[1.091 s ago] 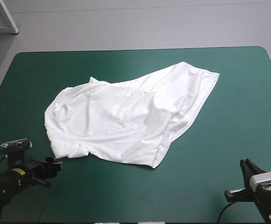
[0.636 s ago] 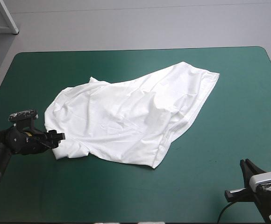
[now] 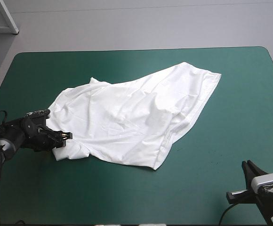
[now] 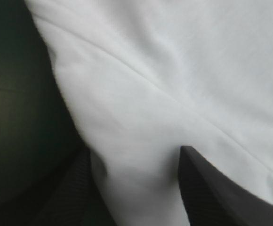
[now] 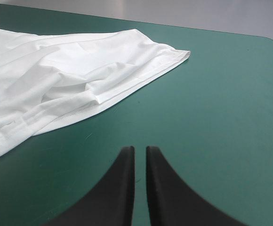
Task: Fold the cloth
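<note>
As the T-shirt (image 3: 127,117) sprawls across the desk (image 3: 230,108), its length running lower left to upper right, my left fingers (image 3: 65,136) gape astride its lower-left corner; my right fingers (image 3: 249,167), closed, sit empty at lower right, well apart.

1 T-shirt (image 3: 127,117) on teal-green tbl (image 3: 230,141)
</note>
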Motion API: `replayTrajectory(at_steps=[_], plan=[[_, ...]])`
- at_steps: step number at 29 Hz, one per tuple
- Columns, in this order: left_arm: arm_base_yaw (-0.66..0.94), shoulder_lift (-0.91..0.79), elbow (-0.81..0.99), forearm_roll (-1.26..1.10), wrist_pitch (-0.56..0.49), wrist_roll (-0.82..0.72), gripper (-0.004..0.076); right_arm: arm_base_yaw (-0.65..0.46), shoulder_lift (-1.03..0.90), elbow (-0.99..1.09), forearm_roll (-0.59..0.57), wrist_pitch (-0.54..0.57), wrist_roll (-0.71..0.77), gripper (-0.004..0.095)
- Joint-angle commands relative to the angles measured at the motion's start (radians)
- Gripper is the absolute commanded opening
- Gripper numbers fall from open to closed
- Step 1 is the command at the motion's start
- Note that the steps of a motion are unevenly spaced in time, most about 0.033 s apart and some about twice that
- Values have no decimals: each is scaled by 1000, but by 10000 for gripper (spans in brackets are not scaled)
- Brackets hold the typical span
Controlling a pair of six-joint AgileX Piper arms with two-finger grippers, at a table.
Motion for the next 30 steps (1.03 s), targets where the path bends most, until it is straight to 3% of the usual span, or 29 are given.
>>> replayTrajectory(at_steps=[1,5,7,12,17,22,30], plan=[[-5,9,-29,-24,-35,21,402,4,12,-29,7,-77,-6,89],[-5,58,-29,-24,-17,32,398,4,12,-29,7,-77,-6,89],[-5,74,-29,-20,-15,32,358,4,12,-29,7,-77,-6,89],[-5,76,-29,-24,-15,87,24,4,49,-54,1,-70,-6,89],[-5,76,-29,-24,-25,99,21,4,284,-132,-4,-74,55,90],[-5,76,-29,-24,-33,105,21,4,632,-345,-17,-57,140,113],[-5,76,-29,-32,-34,105,21,-29,1155,-855,-49,96,121,323]])
